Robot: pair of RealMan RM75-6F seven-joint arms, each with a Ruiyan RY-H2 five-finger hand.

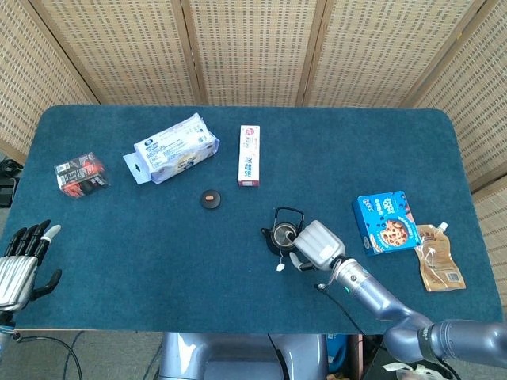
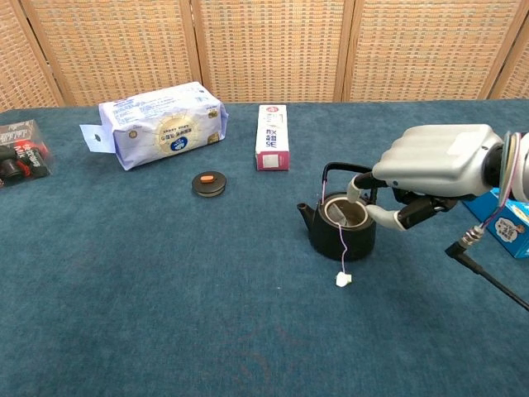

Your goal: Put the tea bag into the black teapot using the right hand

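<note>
The black teapot (image 2: 340, 230) (image 1: 282, 234) stands open-topped at the middle right of the blue table. The tea bag (image 2: 337, 213) lies inside its mouth. Its string hangs over the front rim and the white tag (image 2: 342, 280) (image 1: 280, 267) rests on the cloth. My right hand (image 2: 431, 168) (image 1: 317, 245) hovers just right of the pot, above the rim, with its fingertips (image 2: 357, 187) near the handle and nothing held. My left hand (image 1: 20, 264) stays at the table's front left edge with its fingers spread and holds nothing.
The pot's lid (image 2: 208, 183) lies to the left of the pot. A tissue pack (image 2: 161, 124) and a toothpaste box (image 2: 272, 149) lie behind. A blue cookie box (image 1: 385, 223) and a brown pouch (image 1: 438, 257) sit to the right, and a red-black packet (image 1: 80, 174) far left.
</note>
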